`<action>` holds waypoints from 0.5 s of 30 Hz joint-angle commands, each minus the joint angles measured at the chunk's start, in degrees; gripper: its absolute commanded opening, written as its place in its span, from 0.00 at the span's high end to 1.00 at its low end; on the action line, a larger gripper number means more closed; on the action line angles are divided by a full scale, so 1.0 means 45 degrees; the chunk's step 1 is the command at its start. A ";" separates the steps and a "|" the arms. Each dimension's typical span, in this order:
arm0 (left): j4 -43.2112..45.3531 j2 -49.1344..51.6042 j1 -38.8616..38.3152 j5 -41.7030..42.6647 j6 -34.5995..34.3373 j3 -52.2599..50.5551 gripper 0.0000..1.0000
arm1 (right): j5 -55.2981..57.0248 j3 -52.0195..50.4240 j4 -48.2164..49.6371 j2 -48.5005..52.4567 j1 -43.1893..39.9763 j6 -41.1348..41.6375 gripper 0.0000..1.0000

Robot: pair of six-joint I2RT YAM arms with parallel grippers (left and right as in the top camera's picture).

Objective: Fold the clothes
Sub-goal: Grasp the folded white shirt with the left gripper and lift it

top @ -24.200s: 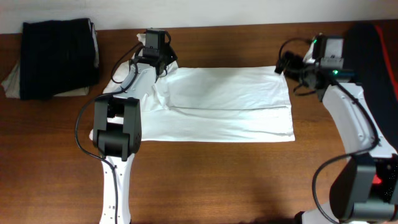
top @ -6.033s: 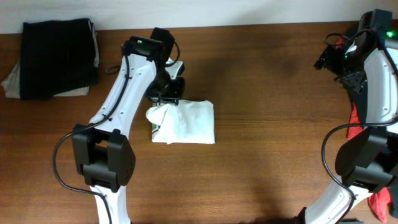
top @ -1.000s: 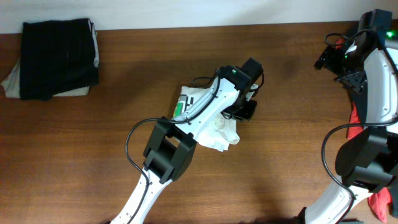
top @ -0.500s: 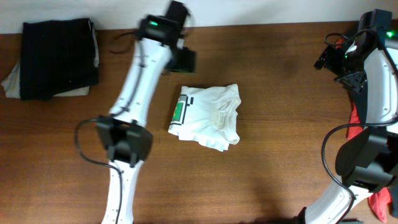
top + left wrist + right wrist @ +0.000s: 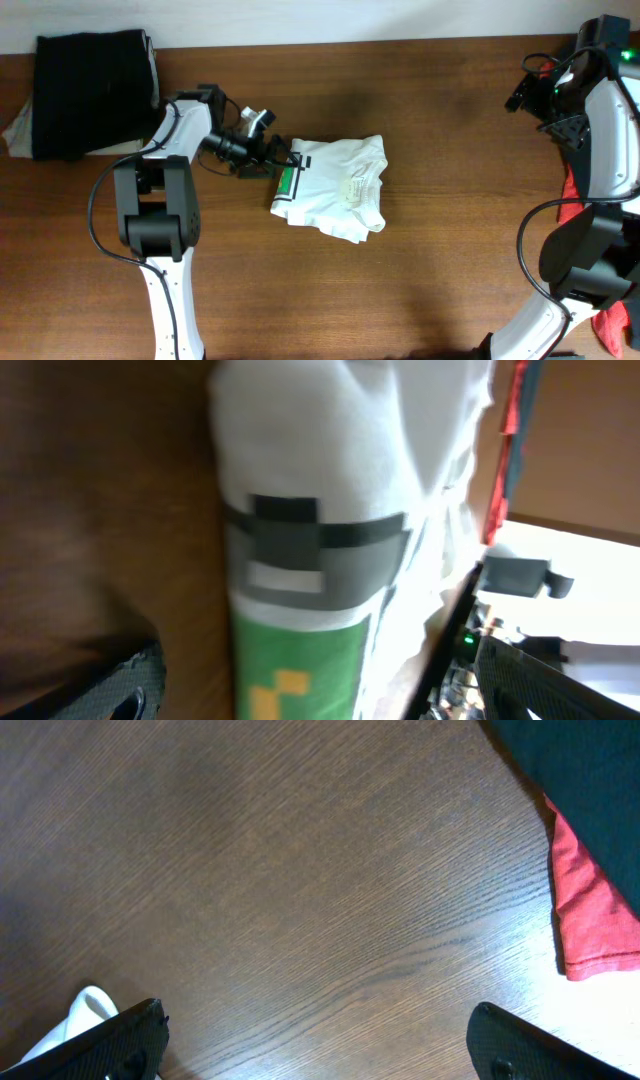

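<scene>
The left gripper (image 5: 272,157) is a little left of the middle in the overhead view, low over the brown wooden surface (image 5: 450,260). In its wrist view, its two fingers are spread wide at the bottom corners. It is let go and holds nothing.

Right in front of it lies the white thin-cloth garment (image 5: 340,185), folded into a small puffy bundle near the middle of the surface. The gripper points at the bundle's left edge. I cannot tell if it touches the cloth. On that edge is a green label (image 5: 287,180), and the wrist view shows a grey blocky band above the green part. The top of the bundle is wrinkled.

The right gripper (image 5: 315,1020) is far off at the upper right of the overhead view, well apart from the garment. Its fingers are also spread wide, with only bare wood between them. A red cloth (image 5: 590,910) lies at the right edge of its wrist view, with a dark cloth (image 5: 560,760) above it.

In the upper left corner of the overhead view, a black folded cloth (image 5: 95,90) rests on a pale cloth (image 5: 22,135).
</scene>
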 commanded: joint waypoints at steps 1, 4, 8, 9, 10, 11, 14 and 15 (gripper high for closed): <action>0.0126 0.0083 -0.0656 0.0690 0.0311 -0.0767 0.01 | 0.0117 0.0024 -0.0005 -0.0005 -0.0053 -0.0126 0.01; 0.0243 0.0083 -0.1248 0.0729 0.0277 -0.0767 0.02 | 0.0112 0.0024 -0.0005 -0.0005 -0.0053 -0.0126 0.01; 0.1083 0.0083 -0.1719 0.0695 -0.0058 -0.0767 0.43 | 0.0117 0.0024 -0.0005 -0.0005 -0.0053 -0.0126 0.01; 0.1423 0.0078 -0.1719 0.0695 -0.0724 -0.0767 0.54 | 0.0112 0.0024 -0.0005 -0.0005 -0.0053 -0.0126 0.01; 0.1753 0.0078 -0.1705 0.0690 -0.1370 -0.0767 0.65 | 0.0117 0.0024 -0.0005 -0.0005 -0.0053 -0.0126 0.01; 0.1991 0.0078 -0.1685 0.0675 -0.1739 -0.0763 0.77 | 0.0112 0.0024 -0.0005 -0.0005 -0.0053 -0.0126 0.01; 0.2283 0.0078 -0.1685 -0.1292 -0.3133 -0.0461 0.99 | 0.0112 0.0024 -0.0005 -0.0005 -0.0053 -0.0126 0.01; 0.2059 0.0078 -0.1681 -0.2234 -0.3225 -0.0053 0.99 | 0.0117 0.0024 -0.0005 -0.0005 -0.0053 -0.0126 0.01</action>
